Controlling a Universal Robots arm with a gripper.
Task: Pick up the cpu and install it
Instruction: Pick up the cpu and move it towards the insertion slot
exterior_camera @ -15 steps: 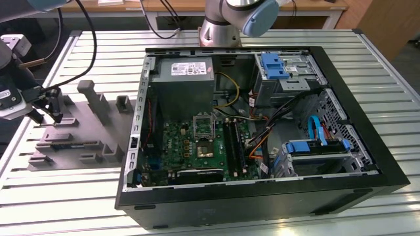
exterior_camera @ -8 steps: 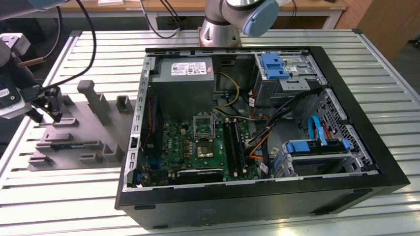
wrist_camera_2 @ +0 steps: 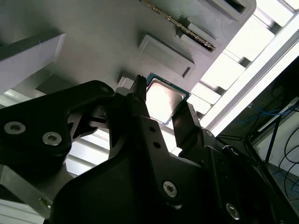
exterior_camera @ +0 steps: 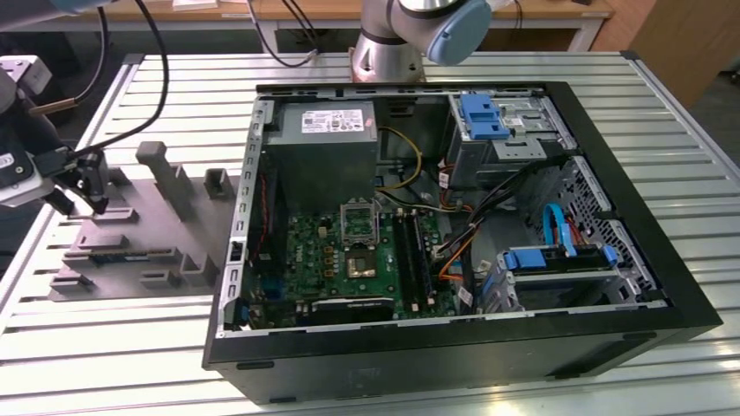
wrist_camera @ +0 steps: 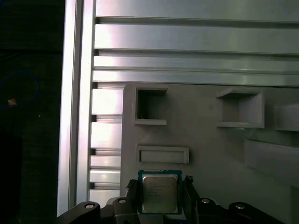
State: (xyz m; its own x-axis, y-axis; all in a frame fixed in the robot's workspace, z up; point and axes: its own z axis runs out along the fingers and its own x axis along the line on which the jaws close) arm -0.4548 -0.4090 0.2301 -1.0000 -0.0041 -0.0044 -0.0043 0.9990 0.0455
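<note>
The cpu is a small square chip with a shiny metal top and a thin blue-green edge. It sits between my gripper's two dark fingers, which press against its opposite sides. The second wrist view shows the cpu gripped the same way, just over the grey moulded tray. In the exterior view my gripper hangs low over the tray at that view's left, well apart from the open computer case. The green motherboard lies on the case floor.
Upright blocks rise from the tray beside my gripper. The tray rests on a slatted aluminium table. Inside the case are a power supply, drive cages with blue clips and loose cables. The arm's base stands behind the case.
</note>
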